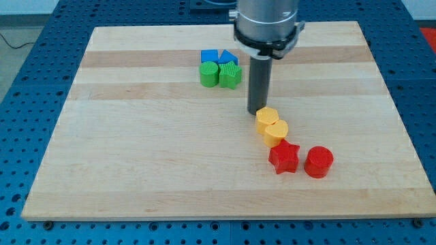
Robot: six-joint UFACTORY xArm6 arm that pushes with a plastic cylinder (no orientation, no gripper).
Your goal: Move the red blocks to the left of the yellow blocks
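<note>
A: Position of my tip [256, 112]?

B: It rests on the wooden board [136, 170], touching or just beside the upper-left edge of the upper yellow block [267, 118]. The rod has no fingers, so nothing is open, closed or gripped.

A: Yellow blocks?

B: There are two, touching each other. The lower one, heart-shaped [276, 131], sits to the lower right of the upper one.

A: Red blocks?

B: The red star [284, 157] is just below the yellow heart, touching or nearly so. The red cylinder [318, 162] is just to the star's right, a small gap between them. Both lie toward the view's bottom right of the yellows.

A: Others?

B: Near the view's top is a tight cluster: blue cube [209, 56], blue triangle [228, 58], green cylinder [208, 73], green ridged block [230, 75]. It is well apart from my tip.
</note>
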